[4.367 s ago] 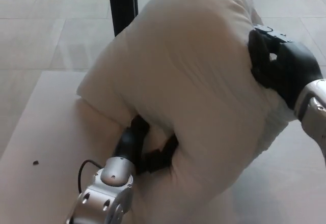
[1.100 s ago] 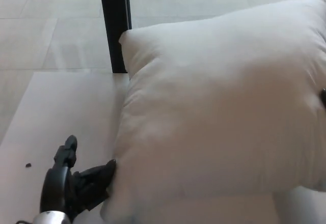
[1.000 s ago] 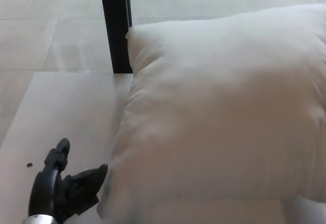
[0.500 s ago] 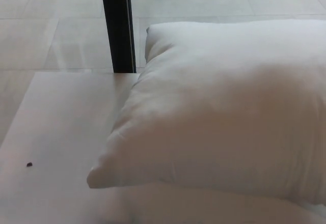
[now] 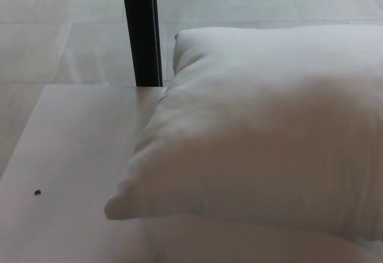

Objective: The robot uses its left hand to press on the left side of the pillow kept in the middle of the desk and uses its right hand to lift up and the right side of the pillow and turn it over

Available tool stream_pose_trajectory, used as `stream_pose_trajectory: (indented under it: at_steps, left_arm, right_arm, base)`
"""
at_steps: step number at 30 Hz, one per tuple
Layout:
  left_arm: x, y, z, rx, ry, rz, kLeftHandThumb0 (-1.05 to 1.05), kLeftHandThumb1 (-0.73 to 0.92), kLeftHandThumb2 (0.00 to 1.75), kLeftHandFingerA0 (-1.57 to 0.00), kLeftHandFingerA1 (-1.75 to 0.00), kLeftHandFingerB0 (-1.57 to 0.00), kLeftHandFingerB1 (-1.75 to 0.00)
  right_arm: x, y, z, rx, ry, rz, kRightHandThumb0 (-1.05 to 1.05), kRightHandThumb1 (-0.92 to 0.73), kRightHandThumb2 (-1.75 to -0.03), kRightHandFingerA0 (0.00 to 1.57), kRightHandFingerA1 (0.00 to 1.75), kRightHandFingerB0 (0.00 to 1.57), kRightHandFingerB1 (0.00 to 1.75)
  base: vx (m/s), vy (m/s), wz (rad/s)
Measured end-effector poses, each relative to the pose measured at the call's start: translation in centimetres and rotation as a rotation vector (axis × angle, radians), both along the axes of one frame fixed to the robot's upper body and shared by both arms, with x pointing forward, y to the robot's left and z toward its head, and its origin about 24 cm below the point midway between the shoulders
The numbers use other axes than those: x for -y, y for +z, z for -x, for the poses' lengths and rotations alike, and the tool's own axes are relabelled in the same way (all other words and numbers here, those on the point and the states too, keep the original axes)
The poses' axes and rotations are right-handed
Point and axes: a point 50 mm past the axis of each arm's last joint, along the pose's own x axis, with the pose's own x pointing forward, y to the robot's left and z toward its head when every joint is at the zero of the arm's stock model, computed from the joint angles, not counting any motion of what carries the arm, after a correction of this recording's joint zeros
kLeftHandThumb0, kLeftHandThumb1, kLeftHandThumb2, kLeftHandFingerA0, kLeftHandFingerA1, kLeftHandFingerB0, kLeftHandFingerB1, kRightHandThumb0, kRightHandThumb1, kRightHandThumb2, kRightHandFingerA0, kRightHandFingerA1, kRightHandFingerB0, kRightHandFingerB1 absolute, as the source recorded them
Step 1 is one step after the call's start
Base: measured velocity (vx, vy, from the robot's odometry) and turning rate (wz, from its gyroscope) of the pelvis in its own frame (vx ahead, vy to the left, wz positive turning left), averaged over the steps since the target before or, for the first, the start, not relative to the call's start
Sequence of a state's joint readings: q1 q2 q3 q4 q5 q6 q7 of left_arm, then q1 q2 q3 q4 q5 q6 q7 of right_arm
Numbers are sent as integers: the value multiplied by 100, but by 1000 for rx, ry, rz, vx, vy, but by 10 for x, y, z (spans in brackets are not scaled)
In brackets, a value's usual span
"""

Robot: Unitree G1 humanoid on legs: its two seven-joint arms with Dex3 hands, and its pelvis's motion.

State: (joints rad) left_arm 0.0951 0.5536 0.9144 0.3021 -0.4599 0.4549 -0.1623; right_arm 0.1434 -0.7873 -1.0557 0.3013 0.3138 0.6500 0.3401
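A large white pillow (image 5: pixel 263 131) lies flat on the pale desk (image 5: pixel 72 149), filling the middle and right of the head view. Its near left corner points toward the desk's front, and its far edge overhangs the back of the desk. Its right side runs out of the picture. Neither of my hands shows anywhere in the view.
A black vertical post (image 5: pixel 142 30) stands just behind the desk's back edge, left of the pillow's far corner. A tiny dark speck (image 5: pixel 37 192) lies on the desk at the front left. Tiled floor (image 5: pixel 60 30) lies beyond the desk.
The pillow has dropped from tilted and lifted to lying flat on the desk. My left hand, seen at the bottom left a second ago, has withdrawn out of view.
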Motion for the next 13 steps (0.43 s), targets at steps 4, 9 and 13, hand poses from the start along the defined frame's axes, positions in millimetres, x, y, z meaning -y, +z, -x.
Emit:
stream_pose_trajectory:
  at_steps: [4,9,13]
  left_arm:
    - [-6,-18,15,0,79,80,-85,52,93,0,-54,-7,-62]
    - [3,-59,36,-76,127,194,-70,40,83,-1,-51,-3,-46]
    - [16,-92,58,-189,136,274,-41,23,90,-6,-56,0,-53]
  right_arm:
    - [15,-17,25,32,-147,-74,-105,-70,-116,7,85,0,46]
    - [19,-52,49,69,-308,-181,-87,-62,-116,153,166,0,55]
    - [15,-85,67,26,-409,-253,-105,-58,-99,138,168,0,50]
  base:
    - [0,0,0]
    - [0,0,0]
    - [0,0,0]
